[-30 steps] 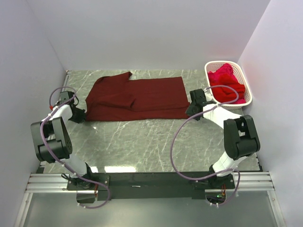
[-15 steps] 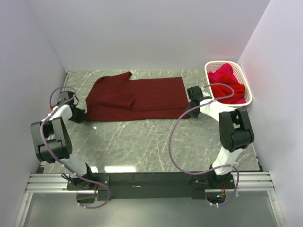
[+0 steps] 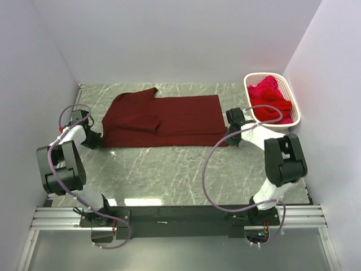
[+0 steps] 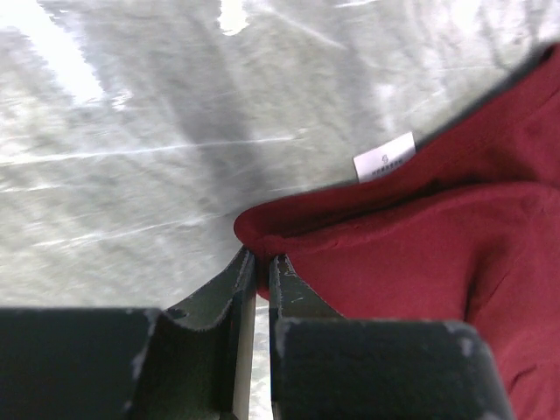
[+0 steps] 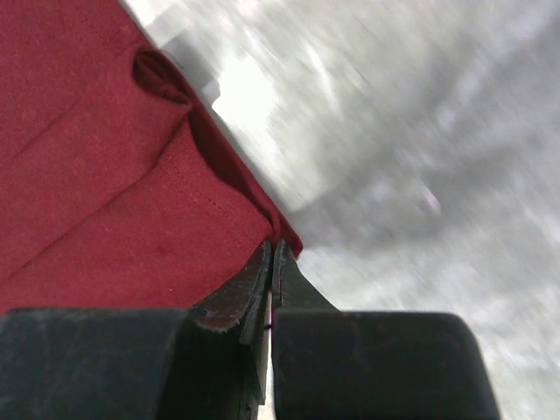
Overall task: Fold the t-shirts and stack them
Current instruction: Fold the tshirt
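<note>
A dark maroon t-shirt (image 3: 163, 118) lies spread on the marble table, partly folded, with one sleeve toward the back. My left gripper (image 3: 99, 139) pinches the shirt's near left corner (image 4: 262, 229), jaws shut on the cloth; a white label (image 4: 385, 156) shows at the hem. My right gripper (image 3: 230, 138) is at the near right corner, and its jaws are shut on the cloth edge (image 5: 284, 234). Brighter red t-shirts (image 3: 271, 100) are heaped in the white basket (image 3: 295, 113) at the back right.
White walls close the table on the left, back and right. The basket stands just behind my right arm. Grey marble tabletop (image 3: 169, 169) stretches between the shirt and the arm bases.
My right gripper has closed on the shirt's right corner, and that arm shifted slightly. The left gripper stayed where it was, still gripping.
</note>
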### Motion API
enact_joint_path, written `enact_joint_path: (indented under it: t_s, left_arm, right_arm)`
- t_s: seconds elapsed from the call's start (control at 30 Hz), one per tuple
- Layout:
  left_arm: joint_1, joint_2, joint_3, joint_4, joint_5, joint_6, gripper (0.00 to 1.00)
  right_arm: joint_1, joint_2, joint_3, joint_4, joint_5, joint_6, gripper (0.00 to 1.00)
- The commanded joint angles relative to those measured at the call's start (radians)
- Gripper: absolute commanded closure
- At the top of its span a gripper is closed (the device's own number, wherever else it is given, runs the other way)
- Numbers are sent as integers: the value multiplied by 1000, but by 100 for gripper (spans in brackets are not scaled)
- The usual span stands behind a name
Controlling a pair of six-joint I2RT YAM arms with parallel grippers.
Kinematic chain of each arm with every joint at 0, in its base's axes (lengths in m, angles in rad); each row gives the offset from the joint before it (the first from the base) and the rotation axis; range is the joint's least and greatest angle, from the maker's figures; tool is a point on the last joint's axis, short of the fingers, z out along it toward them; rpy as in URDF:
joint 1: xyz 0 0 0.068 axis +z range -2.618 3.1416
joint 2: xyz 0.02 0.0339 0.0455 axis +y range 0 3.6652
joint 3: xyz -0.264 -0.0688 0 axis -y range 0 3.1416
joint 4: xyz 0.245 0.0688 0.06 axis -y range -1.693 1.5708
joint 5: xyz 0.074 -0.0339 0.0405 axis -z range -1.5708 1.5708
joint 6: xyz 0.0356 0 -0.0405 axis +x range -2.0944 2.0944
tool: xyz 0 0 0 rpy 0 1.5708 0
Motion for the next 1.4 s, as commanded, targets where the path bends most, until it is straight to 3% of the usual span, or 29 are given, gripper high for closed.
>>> enact_joint_path:
  t_s: [0.0,0.23,0.67,0.73,0.8,0.9,1.0,1.13,1.2,1.3,1.37]
  left_arm:
    - [4,-73,-15,-53,-97,36,99]
    - [9,-192,-114,-65,-174,50,99]
    - [12,-380,-285,-53,-125,35,99]
    - [17,-380,-276,-70,-111,44,91]
    - [20,-375,-261,-84,-94,58,73]
    - [21,-398,-224,-116,-112,79,54]
    - [20,-443,-176,-151,-152,98,36]
    - [21,-490,-81,-179,-195,144,35]
    - [17,-506,-60,-96,-107,197,41]
    - [-57,-451,3,22,42,236,39]
    - [-182,-353,92,73,25,247,40]
  right_arm:
    - [-19,-104,-77,-30,4,-1,100]
    - [-40,-315,-266,-62,-33,17,100]
    - [-53,-553,-470,-123,-77,57,100]
    - [-51,-556,-467,-123,-79,60,99]
    - [-51,-561,-459,-137,-69,57,81]
    - [-51,-582,-433,-163,-51,45,61]
    - [-51,-616,-374,-217,-14,31,52]
    - [-42,-629,-250,-261,-3,-7,50]
    - [1,-598,-199,-250,-22,-21,50]
    - [118,-499,-69,-208,-14,-15,50]
    - [186,-414,65,-182,-34,-10,51]
